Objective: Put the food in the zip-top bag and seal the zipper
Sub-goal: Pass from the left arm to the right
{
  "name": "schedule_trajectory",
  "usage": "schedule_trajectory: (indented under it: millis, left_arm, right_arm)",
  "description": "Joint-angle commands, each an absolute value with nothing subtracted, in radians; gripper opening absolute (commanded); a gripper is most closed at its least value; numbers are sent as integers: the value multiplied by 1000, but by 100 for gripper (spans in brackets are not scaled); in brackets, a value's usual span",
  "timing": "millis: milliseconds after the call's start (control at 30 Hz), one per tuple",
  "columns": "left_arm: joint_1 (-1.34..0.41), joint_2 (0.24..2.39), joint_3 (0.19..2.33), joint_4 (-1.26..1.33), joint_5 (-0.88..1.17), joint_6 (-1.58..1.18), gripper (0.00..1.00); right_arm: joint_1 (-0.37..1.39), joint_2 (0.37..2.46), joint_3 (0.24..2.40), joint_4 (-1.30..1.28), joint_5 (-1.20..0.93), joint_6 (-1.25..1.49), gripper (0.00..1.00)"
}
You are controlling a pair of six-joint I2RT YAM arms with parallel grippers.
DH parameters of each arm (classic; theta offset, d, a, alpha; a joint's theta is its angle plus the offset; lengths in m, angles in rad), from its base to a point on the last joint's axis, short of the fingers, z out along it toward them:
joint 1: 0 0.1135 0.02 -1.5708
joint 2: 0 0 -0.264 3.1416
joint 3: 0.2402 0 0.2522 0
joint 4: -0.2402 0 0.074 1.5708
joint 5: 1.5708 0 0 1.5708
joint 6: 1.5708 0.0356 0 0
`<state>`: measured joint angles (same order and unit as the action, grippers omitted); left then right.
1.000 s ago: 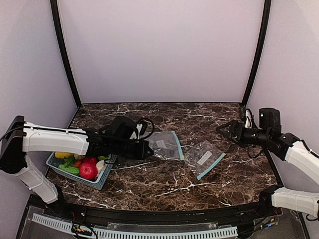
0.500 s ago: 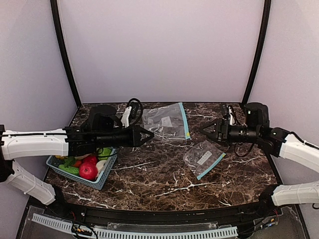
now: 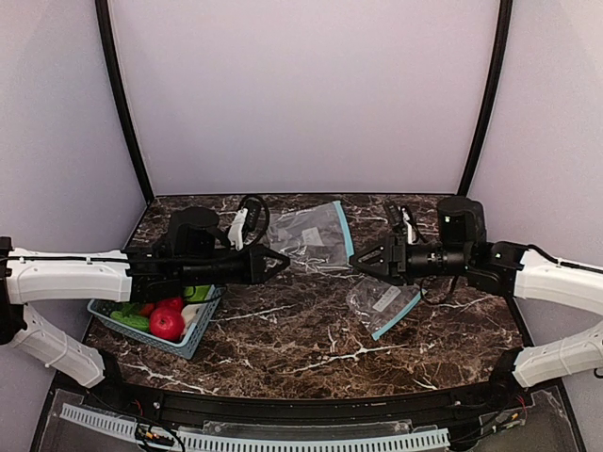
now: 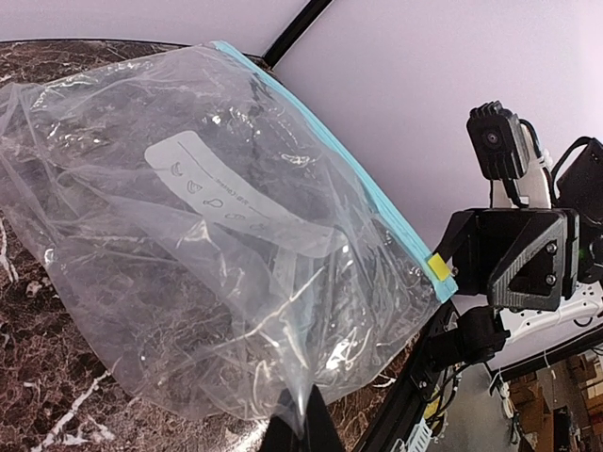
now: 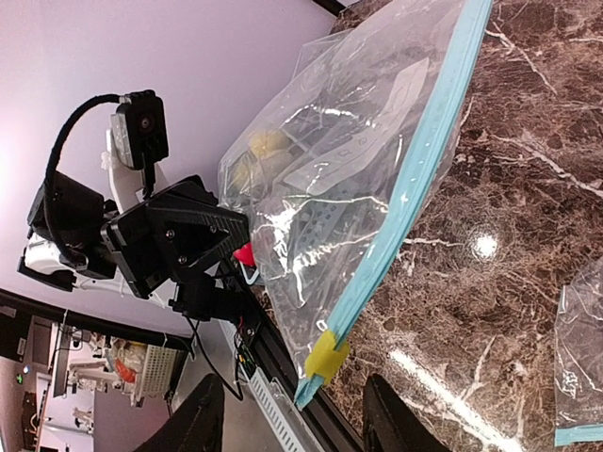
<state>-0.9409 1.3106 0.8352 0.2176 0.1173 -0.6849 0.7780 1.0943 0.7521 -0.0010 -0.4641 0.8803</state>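
Marble tabletop (image 3: pixel 283 350): left gripper (image 3: pixel 280 261), clamped on bag (image 3: pixel 311 234), has raised it toward the far edge. The right gripper (image 3: pixel 360 262), jaws apart, now nears its zipper (image 3: pixel 346 234). Loading pending: food (image 3: pixel 168 321) sits in basket (image 3: pixel 191 346), left edge.

TEXT: none legible | zip-top bag (image 4: pixel 141 282), raised over the desk's (image 3: pixel 283 348) far edge: white label patch (image 4: pixel 236 202) with small curved marks; too blurred to read | second bag (image 3: pixel 375 306), flat on the desk's right half: white patch (image 3: pixel 385 298); too small to read
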Motion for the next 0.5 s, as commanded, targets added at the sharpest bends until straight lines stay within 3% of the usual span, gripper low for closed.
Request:
schedule_trajectory:
  millis: [0,267,467]
  left_arm:
    - [-942,1291,819,250,112,-693,1]
    - [-942,1286,796,266,103,-709,1]
    - [-942,1280,786,274,102,-716,1]
  right_arm:
    - [801,1116,771,73,-447,901,43]
    - [813,1130,772,82,-412,908,19]
    - [815,1134,768,70,-386,908,10]
